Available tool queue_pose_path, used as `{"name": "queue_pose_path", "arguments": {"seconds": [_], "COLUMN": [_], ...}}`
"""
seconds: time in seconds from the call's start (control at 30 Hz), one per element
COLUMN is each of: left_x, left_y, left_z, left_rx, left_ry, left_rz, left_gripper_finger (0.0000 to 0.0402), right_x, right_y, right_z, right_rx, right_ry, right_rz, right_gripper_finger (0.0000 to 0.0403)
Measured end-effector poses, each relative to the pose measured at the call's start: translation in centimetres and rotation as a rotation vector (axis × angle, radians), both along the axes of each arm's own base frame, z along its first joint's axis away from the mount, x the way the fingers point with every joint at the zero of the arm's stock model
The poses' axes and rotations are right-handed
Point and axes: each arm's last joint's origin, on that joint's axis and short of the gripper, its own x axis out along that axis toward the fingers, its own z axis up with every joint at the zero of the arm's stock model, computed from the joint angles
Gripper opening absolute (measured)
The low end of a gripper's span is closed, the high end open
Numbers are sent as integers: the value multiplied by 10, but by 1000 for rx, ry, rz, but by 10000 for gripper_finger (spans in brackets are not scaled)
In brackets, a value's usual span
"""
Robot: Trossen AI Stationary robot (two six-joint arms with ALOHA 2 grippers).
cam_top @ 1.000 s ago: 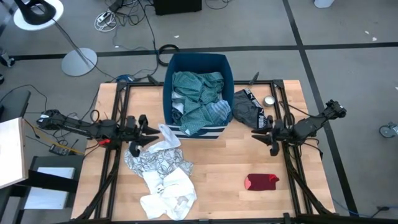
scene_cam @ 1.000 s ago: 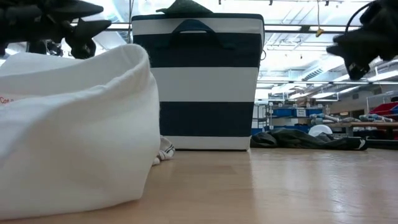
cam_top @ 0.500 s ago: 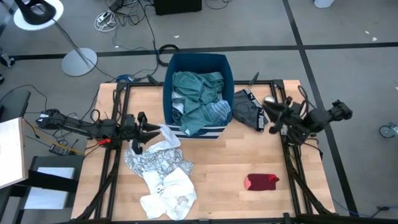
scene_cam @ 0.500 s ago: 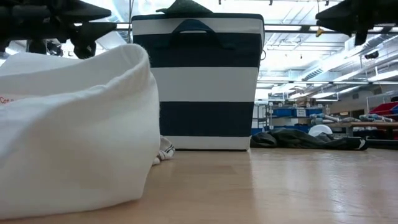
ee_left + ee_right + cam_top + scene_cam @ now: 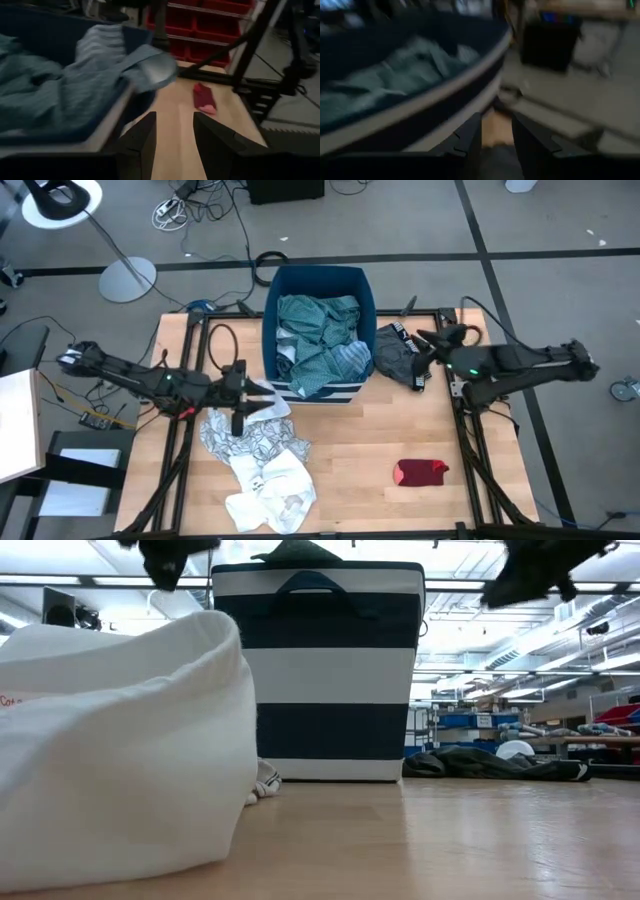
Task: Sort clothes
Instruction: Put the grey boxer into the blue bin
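Note:
The dark blue bin [image 5: 365, 290] stands at the table's far middle and holds teal and green clothes [image 5: 318, 340], heaped to its rim. A black garment [image 5: 398, 355] lies flat on the table to the bin's right. A black-printed white cloth [image 5: 250, 442] and a white cloth [image 5: 272, 495] lie crumpled at near left. A small red piece [image 5: 420, 472] lies at near right. My left gripper [image 5: 247, 396] hovers open by the bin's near left corner, above the printed cloth. My right gripper [image 5: 424, 363] hovers open over the black garment's right part.
A small round metal thing [image 5: 433, 341] sits on the table behind the black garment. Black frame rails [image 5: 190, 360] run along both sides of the table. Bare wood [image 5: 350, 450] lies between the white cloths and the red piece.
Both grippers have risen. My left gripper has gone a little toward the bin's near left corner. My right gripper has moved toward the far edge and the bin, and has tipped from pointing down to nearly level. No cloth has moved.

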Motion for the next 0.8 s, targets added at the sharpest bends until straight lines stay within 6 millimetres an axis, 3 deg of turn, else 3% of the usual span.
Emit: {"name": "queue_pose_path", "arguments": {"seconds": [0.27, 0.47, 0.8], "left_x": [8, -1, -13], "left_y": [-28, -48, -78], "left_z": [13, 12, -2], "left_rx": [-25, -86, -119], "left_ry": [14, 13, 57], "left_rz": [-85, -51, 28], "left_gripper_finger": [135, 135, 135], "right_x": [36, 49, 87], "right_y": [-60, -100, -119], "right_z": [-23, -56, -117], "right_rx": [429, 560, 677], "right_ry": [177, 350, 529], "right_rz": [-58, -146, -146], "right_gripper_finger": [109, 111, 112]}}
